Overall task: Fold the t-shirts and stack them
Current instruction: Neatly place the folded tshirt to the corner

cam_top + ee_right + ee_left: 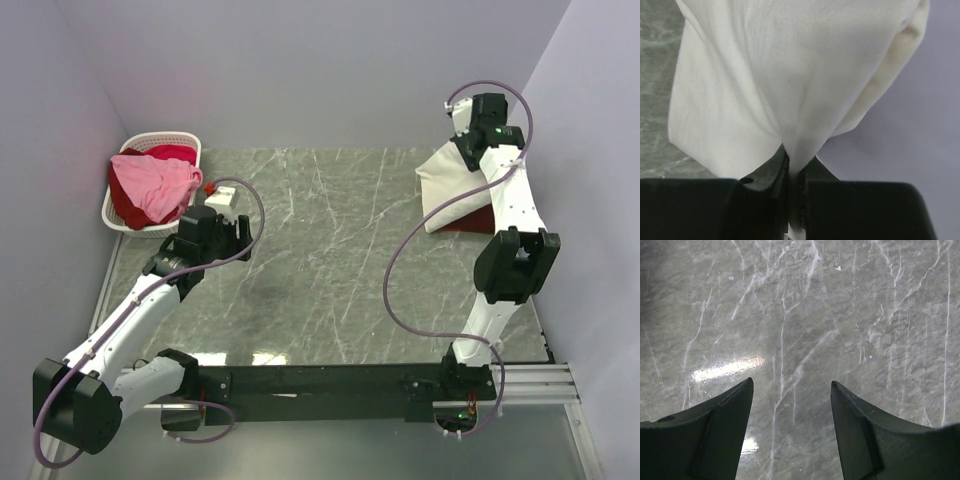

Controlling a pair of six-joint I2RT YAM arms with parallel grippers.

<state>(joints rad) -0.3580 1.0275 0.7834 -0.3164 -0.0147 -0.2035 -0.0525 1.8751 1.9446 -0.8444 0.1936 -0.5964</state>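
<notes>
Clock reference: I read directions on the overhead view, with 12 o'clock at the far wall and 6 o'clock at the arm bases.
Left gripper (792, 385): I see its jaws standing wide apart with nothing between them. It hangs over bare marble at about 9 o'clock on the table (320, 250), just beside the basket's 4 o'clock corner.
Left fingers (720, 430): both dark tips frame only veined grey stone and a bright glare patch in the wrist view.
Right gripper (795, 160): I see the jaws pinched nearly together on a gathered fold of the cream-white t-shirt (455, 185). The cloth fans out above the fingertips in the wrist view.
Cream-white t-shirt, position: it sits at about 2 o'clock on the table, near the right wall. Its far edge is lifted toward the gripper and its near part rests lower, on the stack.
Dark red t-shirt (478, 222): it lies flat under the cream-white one. Only a strip shows along that shirt's 5 o'clock edge.
Basket (190, 140): white and slatted, it stands at about 10 o'clock, in the far left corner against the wall.
Pink t-shirt (150, 185): it is bunched on top of the basket, draping over the rim on the 4 o'clock side.
Red t-shirt (165, 153): it lies crumpled in the basket beneath the pink one and shows at that shirt's 12 o'clock side.
Arm spacing: the two grippers are well apart, one at each side of the table.
</notes>
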